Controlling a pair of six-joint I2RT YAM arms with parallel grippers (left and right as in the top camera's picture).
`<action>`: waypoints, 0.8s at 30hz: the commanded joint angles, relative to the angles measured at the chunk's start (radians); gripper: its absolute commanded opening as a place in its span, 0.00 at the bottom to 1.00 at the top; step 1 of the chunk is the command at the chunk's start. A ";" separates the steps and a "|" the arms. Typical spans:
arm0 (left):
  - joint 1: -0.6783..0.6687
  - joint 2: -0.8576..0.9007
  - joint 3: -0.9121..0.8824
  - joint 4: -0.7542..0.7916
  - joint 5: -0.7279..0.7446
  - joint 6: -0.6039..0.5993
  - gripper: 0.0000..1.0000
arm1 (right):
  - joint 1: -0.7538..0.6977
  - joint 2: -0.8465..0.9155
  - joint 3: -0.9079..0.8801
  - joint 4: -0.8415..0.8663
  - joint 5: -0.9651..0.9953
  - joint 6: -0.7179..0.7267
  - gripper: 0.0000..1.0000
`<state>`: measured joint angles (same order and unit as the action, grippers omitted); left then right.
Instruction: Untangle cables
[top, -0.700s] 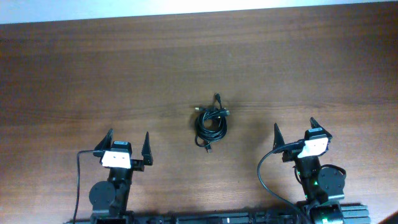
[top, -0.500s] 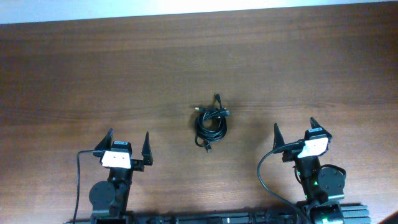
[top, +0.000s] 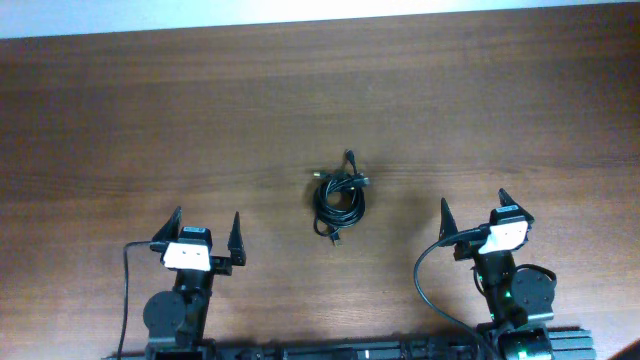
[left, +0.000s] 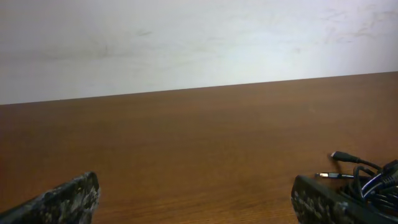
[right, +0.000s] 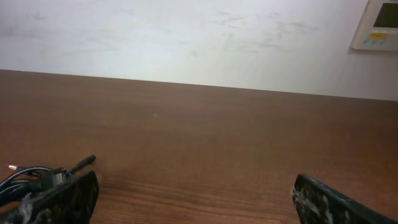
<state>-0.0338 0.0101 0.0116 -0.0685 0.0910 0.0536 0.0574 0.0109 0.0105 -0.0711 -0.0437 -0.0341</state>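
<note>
The cables (top: 340, 195) are a small tangled bundle of thin black cords with plug ends, lying at the middle of the brown wooden table (top: 150, 120). Part of the bundle shows at the right edge of the left wrist view (left: 373, 177) and at the left edge of the right wrist view (right: 37, 177). My left gripper (top: 207, 234) is open and empty at the near left, well apart from the bundle. My right gripper (top: 474, 208) is open and empty at the near right. Nothing lies between either pair of fingers (left: 196, 199) (right: 196, 196).
A white wall (left: 186, 43) runs behind the table's far edge. A wall panel (right: 378, 25) shows at the upper right of the right wrist view. Thick black arm wires (top: 425, 285) loop near each arm base at the front edge.
</note>
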 joint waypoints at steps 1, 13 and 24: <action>0.004 -0.004 -0.002 -0.005 0.018 0.016 0.99 | -0.006 -0.005 -0.005 -0.005 -0.009 -0.003 0.98; 0.004 -0.004 -0.002 -0.004 0.018 0.016 0.99 | -0.006 -0.005 -0.005 -0.005 -0.009 -0.003 0.99; 0.004 -0.003 0.018 -0.027 0.018 -0.038 0.99 | -0.006 -0.006 -0.005 -0.005 -0.009 -0.003 0.98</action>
<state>-0.0338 0.0101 0.0120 -0.0715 0.0944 0.0303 0.0574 0.0113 0.0105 -0.0711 -0.0437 -0.0341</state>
